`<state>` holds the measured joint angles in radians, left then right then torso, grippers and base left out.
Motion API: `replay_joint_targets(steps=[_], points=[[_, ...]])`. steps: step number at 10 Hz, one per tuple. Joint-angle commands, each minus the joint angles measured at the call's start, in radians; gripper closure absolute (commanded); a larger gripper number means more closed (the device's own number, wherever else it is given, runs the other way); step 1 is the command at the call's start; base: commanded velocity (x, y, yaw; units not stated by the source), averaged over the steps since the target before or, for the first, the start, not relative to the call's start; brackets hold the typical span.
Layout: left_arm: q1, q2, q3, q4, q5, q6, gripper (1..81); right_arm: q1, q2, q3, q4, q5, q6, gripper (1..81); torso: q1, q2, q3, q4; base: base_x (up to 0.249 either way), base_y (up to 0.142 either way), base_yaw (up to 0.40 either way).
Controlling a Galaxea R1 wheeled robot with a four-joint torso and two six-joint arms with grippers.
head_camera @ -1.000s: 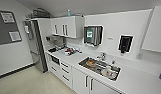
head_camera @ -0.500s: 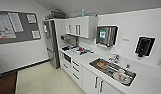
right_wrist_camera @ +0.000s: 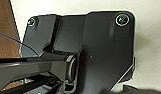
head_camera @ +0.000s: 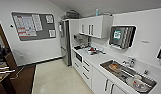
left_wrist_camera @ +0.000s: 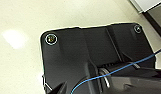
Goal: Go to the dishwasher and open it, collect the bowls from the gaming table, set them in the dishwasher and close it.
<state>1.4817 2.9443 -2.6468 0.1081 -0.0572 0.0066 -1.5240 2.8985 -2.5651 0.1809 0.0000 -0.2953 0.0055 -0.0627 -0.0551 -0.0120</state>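
**Kitchenette ahead, both wrists over pale floor**

Pale cream floor (left_wrist_camera: pixel 18 50) lies under the left wrist, and the same pale floor (right_wrist_camera: pixel 148 37) under the right wrist, with a strip of brown wood (right_wrist_camera: pixel 4 30) at one edge there. Whether either pincer is apart or together cannot be told; one thin blue cable (left_wrist_camera: pixel 126 67) crosses the left wrist's dark plate.

Outward, the head view takes in a small kitchenette. One white counter (head_camera: pixel 101 61) runs along the right wall, with one steel sink (head_camera: pixel 128 75) sunk into it holding dishes too blurred to count. Below the counter are white drawers (head_camera: pixel 83 71) and white cabinet doors (head_camera: pixel 102 83). Upper cabinets (head_camera: pixel 94 26) hang above, and one dark dispenser (head_camera: pixel 121 36) is fixed to the wall beside them. One tall steel fridge (head_camera: pixel 64 42) stands at the counter's far end. One grey noticeboard (head_camera: pixel 33 26) with pinned papers is on the back wall. Dark wooden furniture (head_camera: pixel 3 72) sits at the left edge.

A dishwasher front cannot be picked out among the units under the counter.
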Motion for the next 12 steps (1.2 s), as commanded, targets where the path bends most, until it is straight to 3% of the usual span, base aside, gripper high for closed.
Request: replay_joint_targets(steps=[1, 12], points=[[-0.044, -0.036, 0.021, 0.001, 0.037, 0.007, 1.0, 0.043, -0.042, 0.016, -0.018, -0.064, -0.005, 1.0, 0.0, 0.0, 0.0, 0.0, 0.0, 0.0, 0.366], [-0.044, -0.02, 0.013, 0.008, 0.037, 0.007, 1.0, 0.041, -0.025, 0.016, -0.017, -0.061, -0.005, 1.0, 0.0, 0.0, 0.0, 0.0, 0.0, 0.0, 0.366]])
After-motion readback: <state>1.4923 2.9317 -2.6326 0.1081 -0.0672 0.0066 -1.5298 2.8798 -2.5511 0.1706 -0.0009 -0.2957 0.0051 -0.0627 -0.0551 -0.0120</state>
